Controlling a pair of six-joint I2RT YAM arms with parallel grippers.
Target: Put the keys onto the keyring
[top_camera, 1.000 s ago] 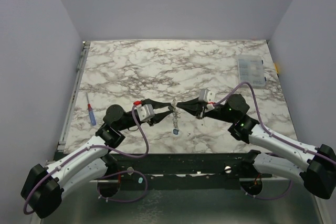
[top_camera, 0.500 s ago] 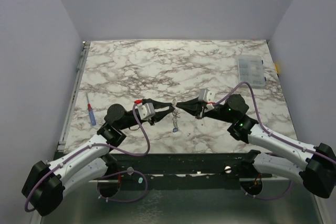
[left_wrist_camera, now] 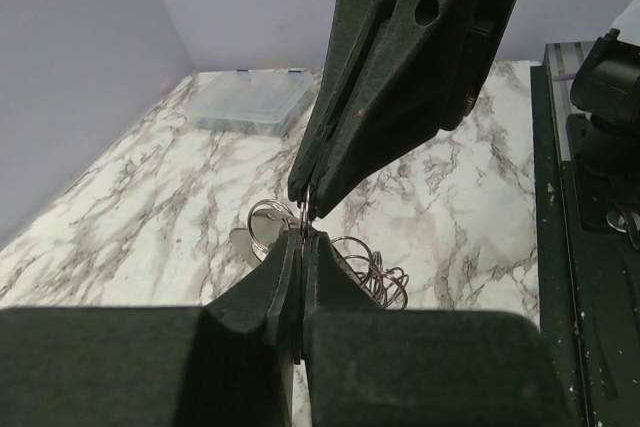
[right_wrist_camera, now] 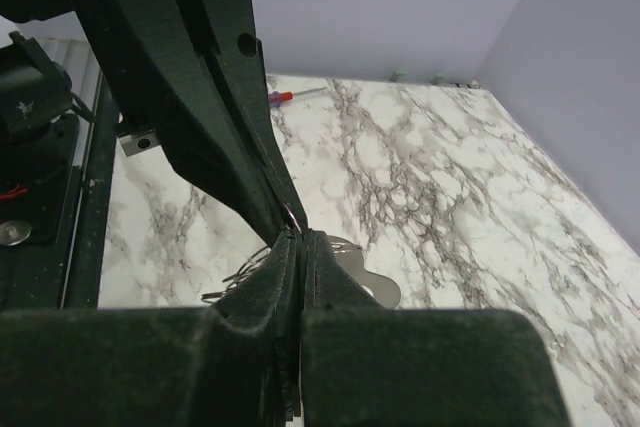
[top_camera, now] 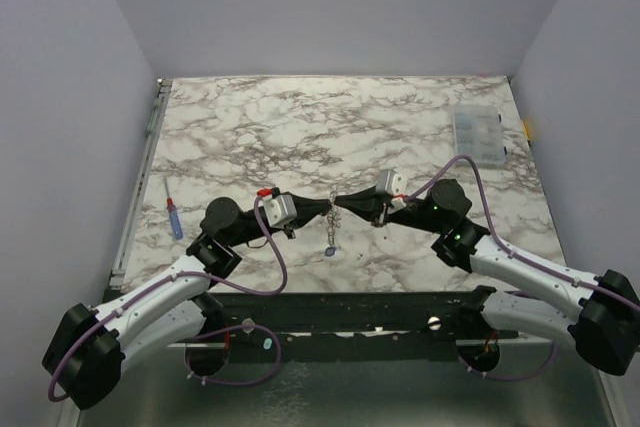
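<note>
My left gripper [top_camera: 326, 205] and right gripper [top_camera: 340, 203] meet tip to tip above the marble table's near middle, both shut. Between the tips they pinch the thin silvery keyring [left_wrist_camera: 303, 215], which also shows in the right wrist view [right_wrist_camera: 291, 218]. Its link chain [top_camera: 331, 231] hangs down from the tips, with a small blue key [top_camera: 329, 255] at the lower end. Loose rings and chain links [left_wrist_camera: 385, 277] and a flat metal piece [right_wrist_camera: 372, 284] hang behind the fingers. The green key is not visible.
A clear plastic compartment box [top_camera: 478, 135] lies at the far right of the table and also shows in the left wrist view [left_wrist_camera: 255, 107]. A blue-and-red pen-like tool [top_camera: 174, 215] lies near the left edge. A metal rail [top_camera: 150, 142] runs along the table's left side.
Both grippers stay tip to tip on the ring. The hanging chain with the blue key has swung slightly left and hangs a little lower.
</note>
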